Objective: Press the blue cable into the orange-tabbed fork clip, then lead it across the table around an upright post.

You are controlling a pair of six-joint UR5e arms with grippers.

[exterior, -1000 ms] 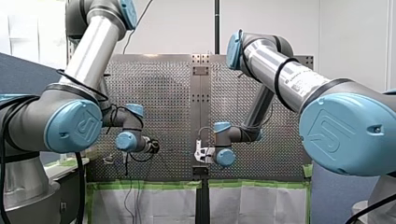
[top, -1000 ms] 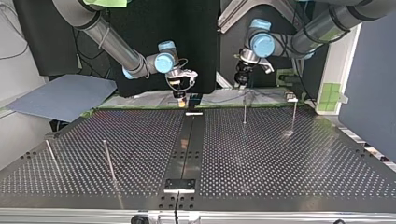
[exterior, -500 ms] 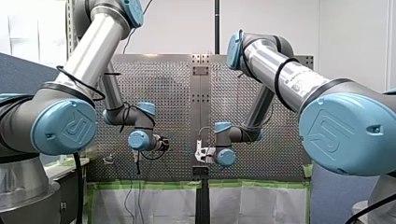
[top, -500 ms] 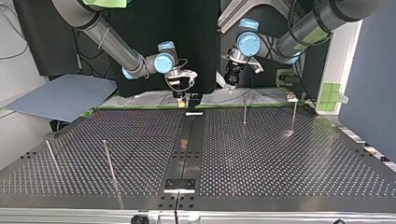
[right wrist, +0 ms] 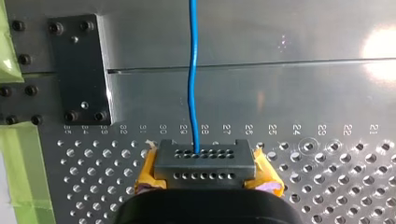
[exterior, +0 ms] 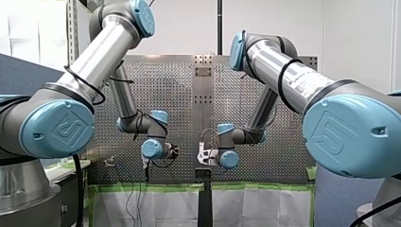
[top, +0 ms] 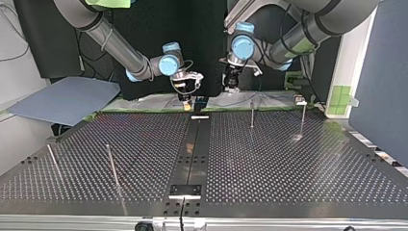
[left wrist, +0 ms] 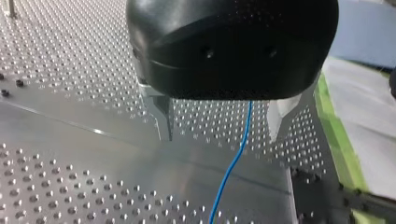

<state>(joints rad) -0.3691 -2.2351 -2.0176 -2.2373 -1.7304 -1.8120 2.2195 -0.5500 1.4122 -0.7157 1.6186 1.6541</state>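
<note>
The blue cable (left wrist: 233, 165) runs loose between the two metal fingers (left wrist: 163, 119) of my left gripper (left wrist: 224, 135), which is open just above the perforated table (left wrist: 70, 93). My right gripper (right wrist: 205, 179) is shut on a grey block (right wrist: 204, 161) with rows of holes, its yellow pads (right wrist: 148, 179) on either side. The blue cable (right wrist: 193, 84) comes out of that block and runs ahead over the plate. In the top view my right gripper (top: 186, 99) hangs at the table's far edge, with my left gripper (top: 231, 84) close at its right. I cannot make out the fork clip.
Two upright posts (top: 252, 117) (top: 303, 120) stand at the far right of the top view, and two leaning ones (top: 112, 166) (top: 53, 159) at the near left. A black plate (top: 184, 190) sits on the centre strip near the front edge. Green tape (right wrist: 21, 168) lines the table's edge.
My left arm has swung in towards the table's middle, bringing its gripper close beside my right gripper. My right arm has not moved.
</note>
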